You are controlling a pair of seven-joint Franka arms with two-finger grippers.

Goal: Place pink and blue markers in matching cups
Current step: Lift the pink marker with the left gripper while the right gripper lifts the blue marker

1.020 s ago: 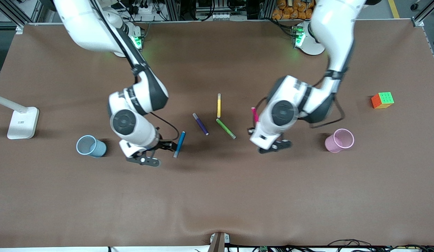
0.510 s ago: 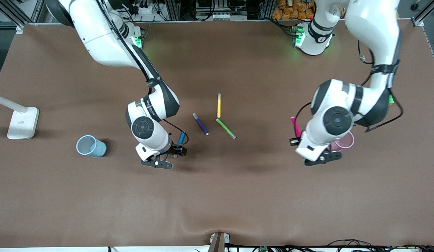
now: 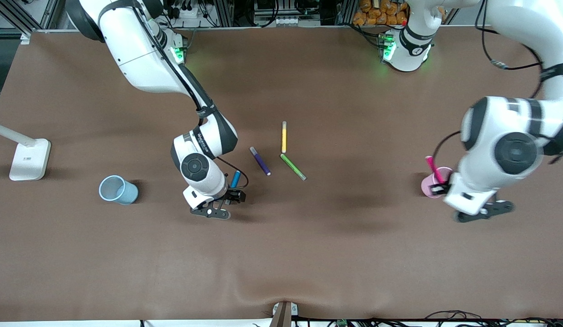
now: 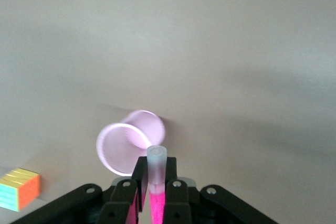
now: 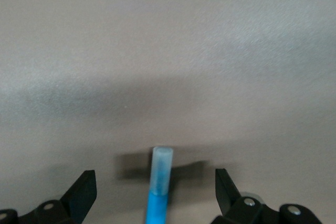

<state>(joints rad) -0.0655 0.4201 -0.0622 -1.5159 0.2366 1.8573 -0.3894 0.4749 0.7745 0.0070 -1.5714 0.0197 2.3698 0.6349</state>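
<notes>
The left gripper (image 3: 445, 190), clamped on the magenta-pink marker (image 3: 431, 165), has swung over the pale pink mesh cup (image 3: 427, 188). The right gripper (image 3: 229, 198) now straddles the bright blue marker (image 3: 235, 179) on the table, jaws wide.

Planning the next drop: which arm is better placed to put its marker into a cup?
Left: the left gripper grips the pink marker at the pink cup; the right gripper stands open around the blue marker.

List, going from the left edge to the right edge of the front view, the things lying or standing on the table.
Lamp base → blue cup → blue marker → purple marker → yellow marker → green marker → pink cup.
</notes>
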